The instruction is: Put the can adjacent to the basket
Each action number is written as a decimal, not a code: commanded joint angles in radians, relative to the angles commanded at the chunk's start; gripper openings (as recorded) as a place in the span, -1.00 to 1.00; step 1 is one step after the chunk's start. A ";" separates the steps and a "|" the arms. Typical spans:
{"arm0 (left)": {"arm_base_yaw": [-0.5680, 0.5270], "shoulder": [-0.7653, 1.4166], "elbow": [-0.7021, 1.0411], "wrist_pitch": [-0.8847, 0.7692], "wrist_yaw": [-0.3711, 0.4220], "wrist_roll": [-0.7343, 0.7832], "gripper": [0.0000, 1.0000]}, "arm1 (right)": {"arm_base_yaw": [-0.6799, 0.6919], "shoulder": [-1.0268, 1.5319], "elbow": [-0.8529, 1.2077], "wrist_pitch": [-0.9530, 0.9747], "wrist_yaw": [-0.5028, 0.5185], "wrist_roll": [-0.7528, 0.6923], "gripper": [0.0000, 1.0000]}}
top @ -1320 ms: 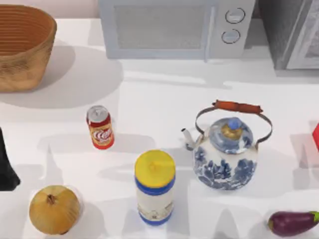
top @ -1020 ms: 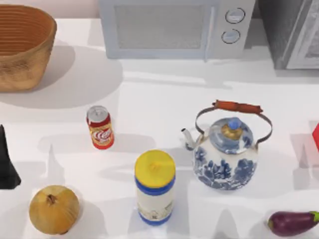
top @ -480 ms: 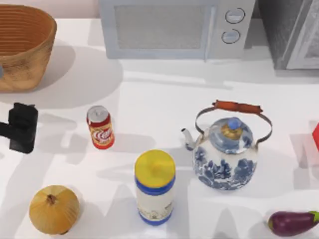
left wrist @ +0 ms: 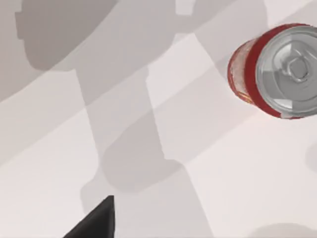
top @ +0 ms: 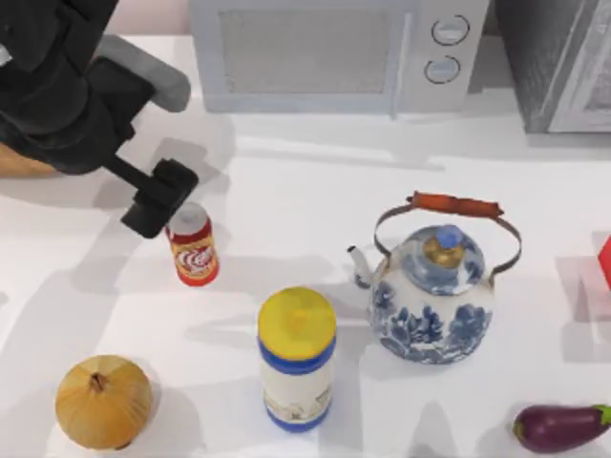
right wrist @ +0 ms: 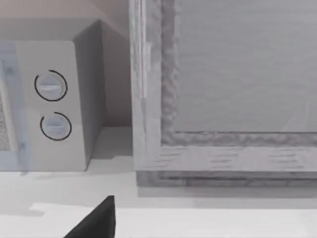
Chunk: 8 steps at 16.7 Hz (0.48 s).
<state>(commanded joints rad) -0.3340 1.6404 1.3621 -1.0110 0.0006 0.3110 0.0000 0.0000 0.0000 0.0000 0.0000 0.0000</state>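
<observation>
The small red and tan can (top: pixel 194 250) stands upright left of the table's centre, its silver top up. My left arm reaches in from the upper left, and its gripper (top: pixel 156 201) hangs just up and left of the can, close to its top. The left wrist view looks straight down on the can (left wrist: pixel 277 69), off to one side of the picture's middle. The arm hides most of the wicker basket (top: pixel 13 162); a tan sliver shows at the far left. A dark tip of my right gripper (right wrist: pixel 97 222) shows in the right wrist view, facing the back wall.
A white jar with a yellow lid (top: pixel 297 358) stands in front of the can, with an onion (top: pixel 103 402) at front left. A blue-and-white kettle (top: pixel 437 296) and an eggplant (top: pixel 561 426) are to the right. A microwave (top: pixel 339 52) lines the back.
My left arm has swung in from the left edge and up over the basket, bringing its gripper beside the can's top. The can and the other objects have not moved.
</observation>
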 joint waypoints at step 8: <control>-0.086 0.398 0.373 -0.250 0.001 0.079 1.00 | 0.000 0.000 0.000 0.000 0.000 0.000 1.00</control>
<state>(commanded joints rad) -0.4197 2.0385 1.7353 -1.2608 0.0011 0.3897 0.0000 0.0000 0.0000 0.0000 0.0000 0.0000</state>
